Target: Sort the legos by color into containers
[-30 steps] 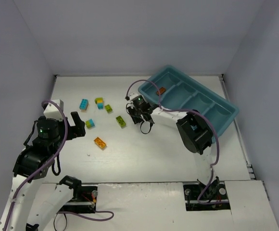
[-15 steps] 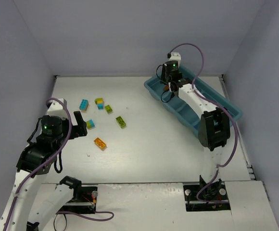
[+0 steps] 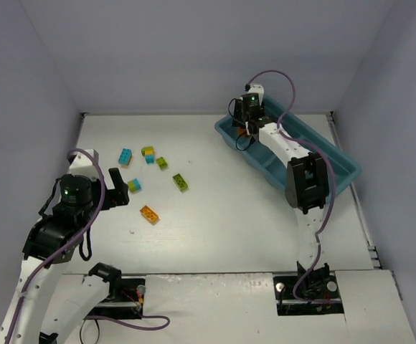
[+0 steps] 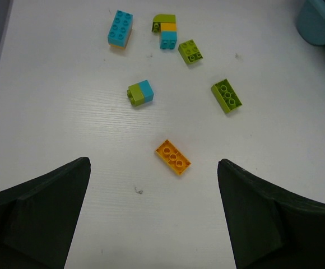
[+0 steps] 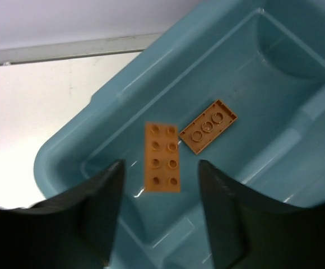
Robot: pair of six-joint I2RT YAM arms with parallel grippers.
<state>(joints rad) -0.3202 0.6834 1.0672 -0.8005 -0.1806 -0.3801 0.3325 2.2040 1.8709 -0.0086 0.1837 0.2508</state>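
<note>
My right gripper point(image 5: 159, 218) is open above the far-left end compartment of the teal tray point(image 5: 112, 95). A flipped brown-orange brick lies in that compartment, and a studded one point(image 5: 163, 157), just released, is falling into it from between my fingers. My left gripper point(image 4: 154, 213) is open and empty above the table, just short of a yellow-orange brick point(image 4: 173, 157). Beyond it lie a lime-cyan brick point(image 4: 140, 92), a dark lime brick point(image 4: 226, 95), a small lime brick point(image 4: 190, 51), a lime-yellow-cyan stack point(image 4: 166, 31) and a cyan brick point(image 4: 120, 28).
The tray point(image 3: 323, 154) runs diagonally along the back right, its other three compartments showing no bricks in the top view. Grey walls close the table on three sides. The right arm point(image 3: 305, 179) stretches across the tray.
My right gripper has gone from the table beside the tray up over its far end compartment. A second brown-orange brick is now falling in there. The left arm has barely shifted.
</note>
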